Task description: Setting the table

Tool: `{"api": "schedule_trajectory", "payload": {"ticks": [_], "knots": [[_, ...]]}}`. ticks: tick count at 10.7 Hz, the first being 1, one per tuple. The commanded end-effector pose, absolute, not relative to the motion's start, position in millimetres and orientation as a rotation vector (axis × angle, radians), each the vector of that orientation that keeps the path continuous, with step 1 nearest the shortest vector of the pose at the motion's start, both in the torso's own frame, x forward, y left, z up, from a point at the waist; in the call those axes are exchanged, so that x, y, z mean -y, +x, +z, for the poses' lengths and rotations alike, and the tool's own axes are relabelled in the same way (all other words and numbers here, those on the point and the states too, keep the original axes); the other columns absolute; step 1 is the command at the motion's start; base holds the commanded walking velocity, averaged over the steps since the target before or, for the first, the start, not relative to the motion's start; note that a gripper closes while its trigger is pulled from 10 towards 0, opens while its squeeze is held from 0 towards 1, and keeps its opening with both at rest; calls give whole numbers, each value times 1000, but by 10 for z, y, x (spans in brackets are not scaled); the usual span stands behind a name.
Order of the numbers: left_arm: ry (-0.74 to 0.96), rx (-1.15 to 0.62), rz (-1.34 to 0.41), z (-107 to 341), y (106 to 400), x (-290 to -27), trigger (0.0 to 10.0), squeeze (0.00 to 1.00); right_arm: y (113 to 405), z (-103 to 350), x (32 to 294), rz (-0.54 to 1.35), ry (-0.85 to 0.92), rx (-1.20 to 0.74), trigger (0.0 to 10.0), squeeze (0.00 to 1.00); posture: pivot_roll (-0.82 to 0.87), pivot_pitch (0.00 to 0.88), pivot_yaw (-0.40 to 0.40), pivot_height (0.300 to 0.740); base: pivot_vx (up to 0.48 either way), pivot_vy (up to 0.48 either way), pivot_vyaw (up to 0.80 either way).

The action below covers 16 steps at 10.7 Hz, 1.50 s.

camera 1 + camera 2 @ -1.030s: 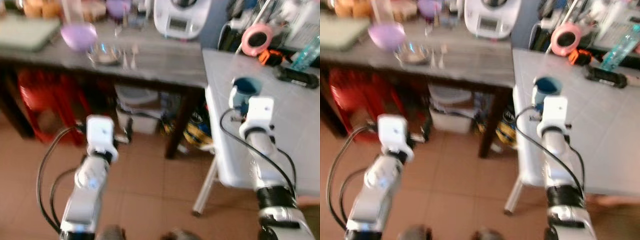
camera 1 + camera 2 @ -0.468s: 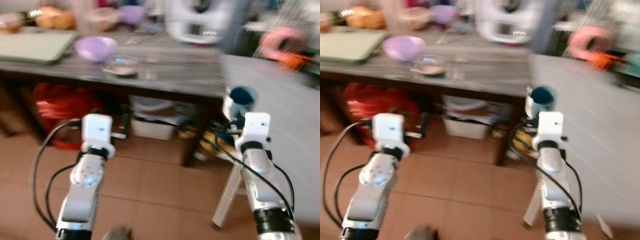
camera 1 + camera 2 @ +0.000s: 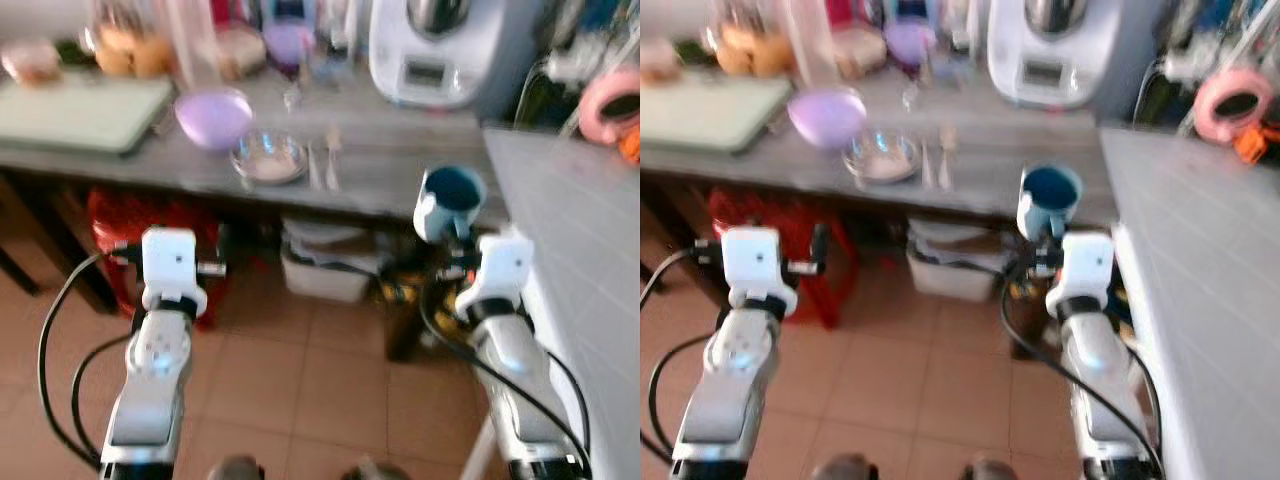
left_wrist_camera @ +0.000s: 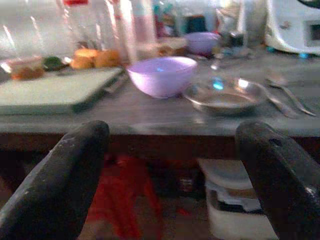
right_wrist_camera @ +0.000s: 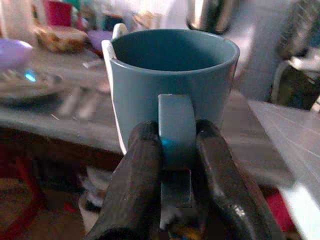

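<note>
A blue mug [image 3: 447, 201] is held upright by its handle [image 5: 175, 131], with my right gripper [image 5: 176, 150] shut on it, in front of the grey wooden table [image 3: 380, 180] near its right end. On that table stand a lilac bowl [image 3: 213, 115], a glass dish [image 3: 267, 157] and a fork and spoon [image 3: 322, 160]. My left gripper [image 4: 170, 165] is open and empty, held low in front of the table's edge, facing the bowl [image 4: 161, 75] and dish [image 4: 225, 94].
A white kitchen machine [image 3: 432, 50] stands at the table's back, a green cutting board [image 3: 75, 110] at its left. A white tiled table [image 3: 590, 230] lies to the right. A red stool [image 3: 125, 225] and a white box [image 3: 325, 270] sit under the table.
The camera has swung left and moved nearer the wooden table, so the scene shifted right. The mug stays in my right gripper; both arms have moved and turned too.
</note>
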<state>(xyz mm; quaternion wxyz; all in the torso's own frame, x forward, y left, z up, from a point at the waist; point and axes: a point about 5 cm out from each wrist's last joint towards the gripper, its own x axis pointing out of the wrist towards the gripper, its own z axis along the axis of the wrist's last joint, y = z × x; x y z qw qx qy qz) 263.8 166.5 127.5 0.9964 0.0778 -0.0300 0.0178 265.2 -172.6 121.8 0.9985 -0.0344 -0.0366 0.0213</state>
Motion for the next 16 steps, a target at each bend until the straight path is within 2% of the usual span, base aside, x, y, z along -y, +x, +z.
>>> {"api": "schedule_trajectory", "payload": {"ticks": [1,5,7,12,15,16], "knots": [[191,72,30,1296,2635,-1688,10000,0,2676,1319,1641,72,-57,107,10000,0,52,0,-44,740,251,409,0],[228,109,-17,1353,2665,-1572,10000,0,2682,1401,1575,112,-107,138,10000,0,54,0,-41,740,476,0,0],[222,109,-34,1342,2609,-1552,10000,0,2672,1383,1630,78,-132,131,10000,0,55,0,-37,740,480,0,0],[199,130,-37,1385,2562,-1538,10000,0,2698,1479,1579,94,-248,205,10000,0,58,0,-38,740,469,0,0],[183,129,-42,1387,2537,-1540,10000,0,2721,1479,1602,71,-262,204,10000,0,65,0,-39,740,455,0,0],[155,142,-28,1424,2509,-1577,10000,0,2780,1492,1633,41,-267,209,10000,0,72,0,-38,740,0,0,0]]}}
